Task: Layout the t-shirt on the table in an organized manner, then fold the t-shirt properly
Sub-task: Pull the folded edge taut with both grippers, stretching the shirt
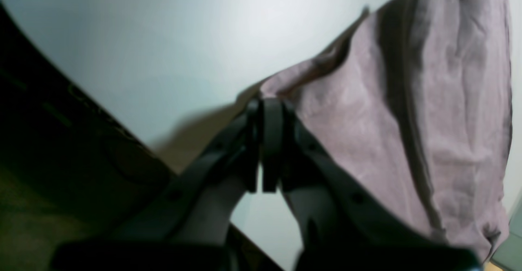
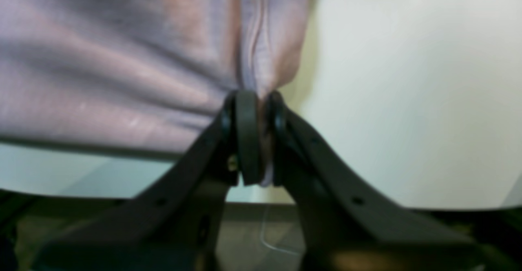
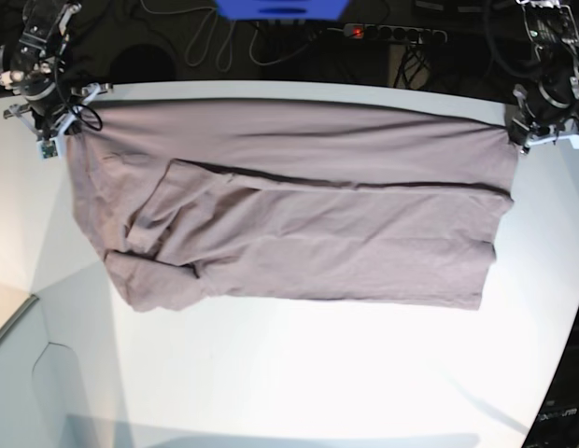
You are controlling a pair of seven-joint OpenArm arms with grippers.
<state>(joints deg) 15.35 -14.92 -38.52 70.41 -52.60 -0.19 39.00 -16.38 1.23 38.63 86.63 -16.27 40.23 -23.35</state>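
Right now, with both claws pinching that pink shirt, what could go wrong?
1. Each grip is thin: the left gripper and right gripper pinch only the t-shirt edge, so cloth may slip out.
2. A sleeve lies folded over the body; it may stay bunched.
3. Both grips sit near the table far edge; fabric could slide off.

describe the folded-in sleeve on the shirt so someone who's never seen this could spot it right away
Start with the big white table and the mauve t-shirt spread across its far half. Follow the shirt toward the base view's left end, where the right claw pinches a far corner. Just nearer lies the sleeve, a slanted flap folded onto the body, its raised edges unlike the flat cloth around it.
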